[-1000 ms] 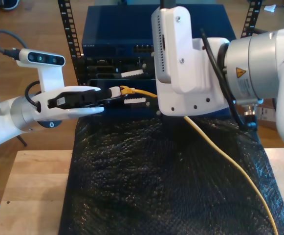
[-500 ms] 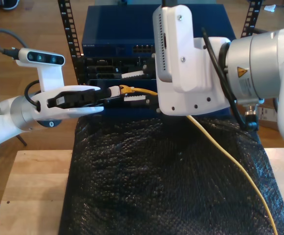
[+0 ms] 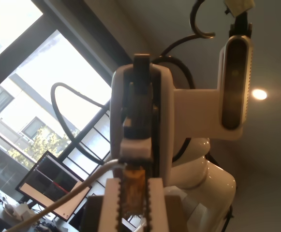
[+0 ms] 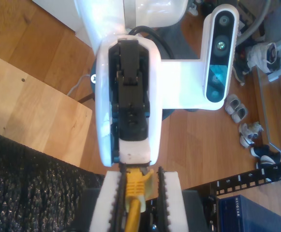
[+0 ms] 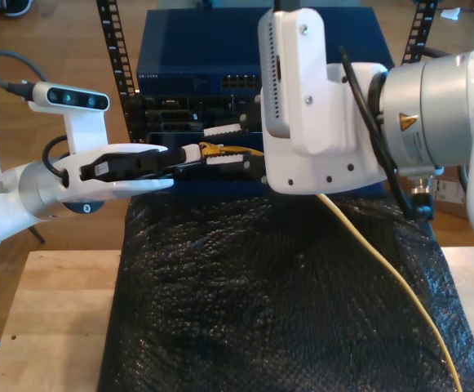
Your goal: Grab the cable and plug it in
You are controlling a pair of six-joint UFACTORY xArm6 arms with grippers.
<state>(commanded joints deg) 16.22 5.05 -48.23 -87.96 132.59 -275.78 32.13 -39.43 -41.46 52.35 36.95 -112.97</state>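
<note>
Soft even daylight outside; blown-out window (image 3: pixel 48 92) glare, perhaps slight blur, in the first wrist view

1. The middle stretch of the cable (image 5: pixel 383 265) is hidden behind a white arm housing (image 5: pixel 314 106) in the exterior view.
2. The cable's far end is cut off at that view's lower edge.
3. The plug's clear tip cannot be made out.

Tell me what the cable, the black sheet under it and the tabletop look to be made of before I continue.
Cable: yellow-orange jacket, smooth and bending freely, probably flexible plastic or rubber.
Black sheet: glossy, pebbled surface catching light, likely plastic film, perhaps bubble wrap; I cannot say which.
Tabletop: pale, matte, faint grain, apparently wood.
</note>
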